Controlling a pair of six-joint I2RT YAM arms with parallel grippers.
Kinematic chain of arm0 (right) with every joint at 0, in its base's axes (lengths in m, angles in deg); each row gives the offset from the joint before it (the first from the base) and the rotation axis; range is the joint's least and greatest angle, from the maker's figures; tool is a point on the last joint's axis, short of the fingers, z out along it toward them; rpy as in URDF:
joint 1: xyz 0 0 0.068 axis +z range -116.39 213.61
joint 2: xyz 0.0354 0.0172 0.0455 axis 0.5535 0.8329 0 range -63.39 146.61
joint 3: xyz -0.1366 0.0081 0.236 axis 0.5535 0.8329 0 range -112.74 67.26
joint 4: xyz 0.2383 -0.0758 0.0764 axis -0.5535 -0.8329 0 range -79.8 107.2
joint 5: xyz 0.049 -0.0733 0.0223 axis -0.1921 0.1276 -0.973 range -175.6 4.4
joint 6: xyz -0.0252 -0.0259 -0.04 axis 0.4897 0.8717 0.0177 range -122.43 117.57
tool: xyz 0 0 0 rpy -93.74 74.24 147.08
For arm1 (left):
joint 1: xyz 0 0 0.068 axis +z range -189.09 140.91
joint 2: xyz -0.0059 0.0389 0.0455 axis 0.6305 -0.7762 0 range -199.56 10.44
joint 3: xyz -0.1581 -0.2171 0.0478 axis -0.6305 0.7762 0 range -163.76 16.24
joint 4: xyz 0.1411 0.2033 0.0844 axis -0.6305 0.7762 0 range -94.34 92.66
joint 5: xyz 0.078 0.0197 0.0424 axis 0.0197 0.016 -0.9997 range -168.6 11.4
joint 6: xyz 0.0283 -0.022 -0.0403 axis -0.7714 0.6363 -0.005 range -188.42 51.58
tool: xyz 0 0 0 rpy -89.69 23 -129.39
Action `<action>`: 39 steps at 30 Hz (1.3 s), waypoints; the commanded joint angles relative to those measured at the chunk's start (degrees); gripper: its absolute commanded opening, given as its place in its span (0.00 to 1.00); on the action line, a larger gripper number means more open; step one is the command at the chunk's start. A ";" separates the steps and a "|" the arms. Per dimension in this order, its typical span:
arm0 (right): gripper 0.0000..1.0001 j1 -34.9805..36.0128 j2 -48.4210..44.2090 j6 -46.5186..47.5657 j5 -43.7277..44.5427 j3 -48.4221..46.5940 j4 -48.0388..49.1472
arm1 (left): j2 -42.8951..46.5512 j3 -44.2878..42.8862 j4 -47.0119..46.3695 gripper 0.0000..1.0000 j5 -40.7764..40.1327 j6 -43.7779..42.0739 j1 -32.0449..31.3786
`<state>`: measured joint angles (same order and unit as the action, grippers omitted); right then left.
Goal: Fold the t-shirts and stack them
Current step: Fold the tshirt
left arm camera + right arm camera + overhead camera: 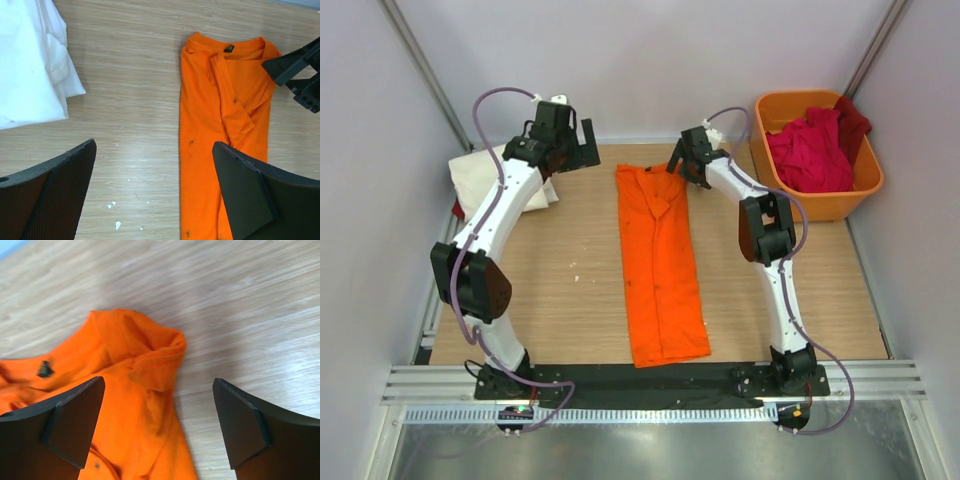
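Observation:
The bright orange t-shirt (660, 260) lies flat on the wooden table as a long narrow strip, collar at the far end. A cream-white t-shirt (500, 175) lies folded at the far left. Crimson and dark red t-shirts (812, 150) are heaped in the tub. My left gripper (575, 150) is open and empty, hovering between the white shirt (30, 65) and the orange shirt's (220, 125) left edge. My right gripper (682, 165) is open and empty above the orange shirt's far right collar corner (145, 365), one finger (75, 420) over cloth, the other over bare wood.
A rigid orange plastic tub (865, 190) stands at the far right corner. White walls and metal posts enclose the table. A black strip and metal rail run along the near edge. Small white specks (112, 205) lie on the wood.

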<state>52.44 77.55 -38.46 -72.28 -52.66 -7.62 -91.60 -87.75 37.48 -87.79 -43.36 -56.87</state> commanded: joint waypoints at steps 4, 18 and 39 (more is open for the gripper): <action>0.97 -0.90 -9.19 5.79 1.18 3.18 -0.50 | 3.34 0.10 -2.62 1.00 -0.13 -0.36 -0.24; 1.00 8.58 -50.36 12.73 5.56 50.61 12.68 | 4.39 2.20 -5.43 1.00 1.72 -1.24 -0.24; 1.00 15.35 -89.40 2.03 -2.43 75.33 -0.03 | 7.91 6.42 -9.04 1.00 -8.73 -7.22 -9.90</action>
<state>66.18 -5.79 -31.42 -73.22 18.66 -2.68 -86.03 -81.32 30.60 -92.71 -49.24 -66.27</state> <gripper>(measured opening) 0.996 0.996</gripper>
